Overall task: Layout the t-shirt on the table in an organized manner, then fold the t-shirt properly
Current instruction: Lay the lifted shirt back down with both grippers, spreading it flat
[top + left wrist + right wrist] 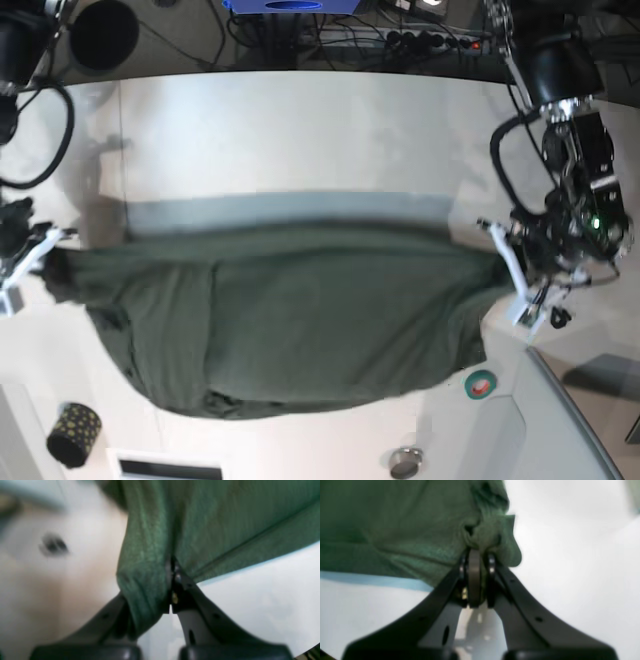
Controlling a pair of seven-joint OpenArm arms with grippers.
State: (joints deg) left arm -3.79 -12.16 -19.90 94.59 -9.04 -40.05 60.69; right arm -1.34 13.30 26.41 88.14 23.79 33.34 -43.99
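While both arms hold it up, the t-shirt [300,320] hangs stretched across the middle of the base view, from about 9 o'clock to about 3 o'clock, above the table [300,130]. The cloth is dark green and plain. Its upper edge runs nearly straight between the two grippers, and its lower edge sags in a curve toward 6 o'clock. A shadow of the cloth lies on the white tabletop just behind the upper edge.

The left gripper [512,262] is at 3 o'clock in the base view. Its jaws are pressed together on one end of the t-shirt [212,522]; in the left wrist view the left gripper [172,562] pinches a thick fold of green fabric, and a taut seam line runs from there toward 2 o'clock.

The right gripper [48,252] is at 9 o'clock in the base view. It is also clamped on the t-shirt [395,525]: in the right wrist view the right gripper [477,552] bites a bunched corner of cloth, which puffs out around the tips.

On the table near 5 o'clock lies a small green and red ring [481,383], and just below it a round metal object [405,462]. At 7 o'clock stands a black cup with yellow dots [73,433]. Cables [330,35] lie behind the far edge at 12 o'clock.
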